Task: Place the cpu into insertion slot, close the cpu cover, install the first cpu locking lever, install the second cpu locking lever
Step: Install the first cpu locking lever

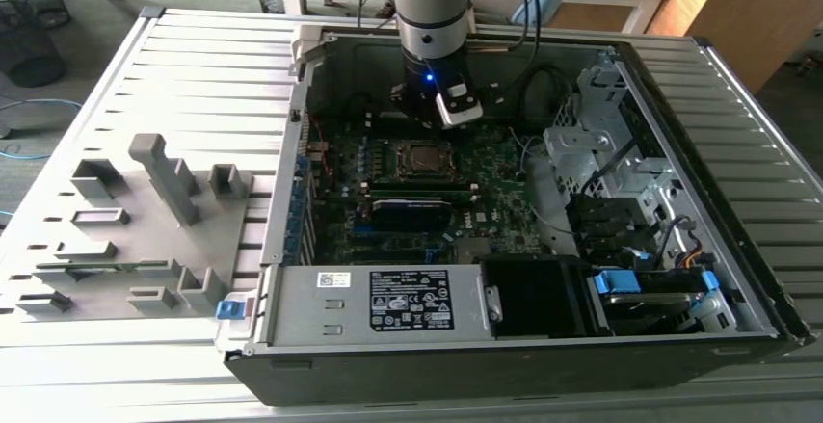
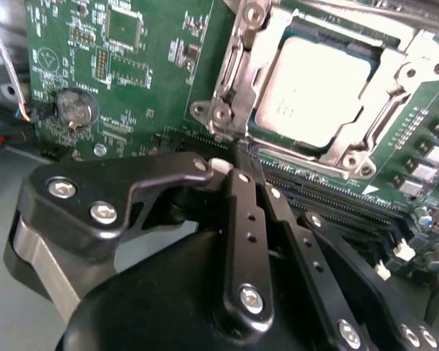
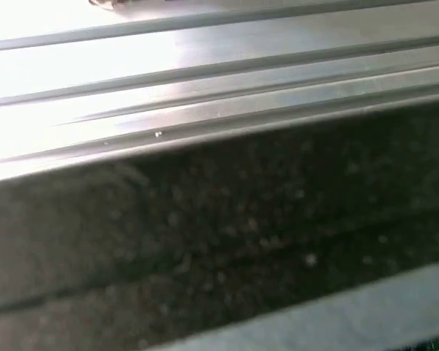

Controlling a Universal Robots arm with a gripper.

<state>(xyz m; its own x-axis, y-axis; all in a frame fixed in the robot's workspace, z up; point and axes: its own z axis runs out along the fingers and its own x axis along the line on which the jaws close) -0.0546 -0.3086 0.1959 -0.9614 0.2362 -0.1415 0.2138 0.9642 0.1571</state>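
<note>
Over the socket: end effector [image 2: 238, 164] is hanging just beside the near edge of the cpu cover [image 2: 238, 69], in the middle of the second wrist view, its dark fingers [image 2: 241, 212] lying pressed together, so closed and gripping nothing.
Cpu: cpu [image 2: 314, 84] is sitting flat inside its socket at upper right of that view, silver top showing through the cover's window.
Cover: it is lying down over the chip, seemingly closed.
Likely reason: fingertips are pointing at the socket's edge, probably to work a locking lever; I cannot make out either lever's position.
Board: motherboard [image 1: 444, 187] is lying in the open computer case [image 1: 758, 288], centre of the exterior view.
Bench: ribbed bench [image 1: 193, 66] is carrying the case and grey fixture blocks [image 1: 161, 187] at left.
</note>
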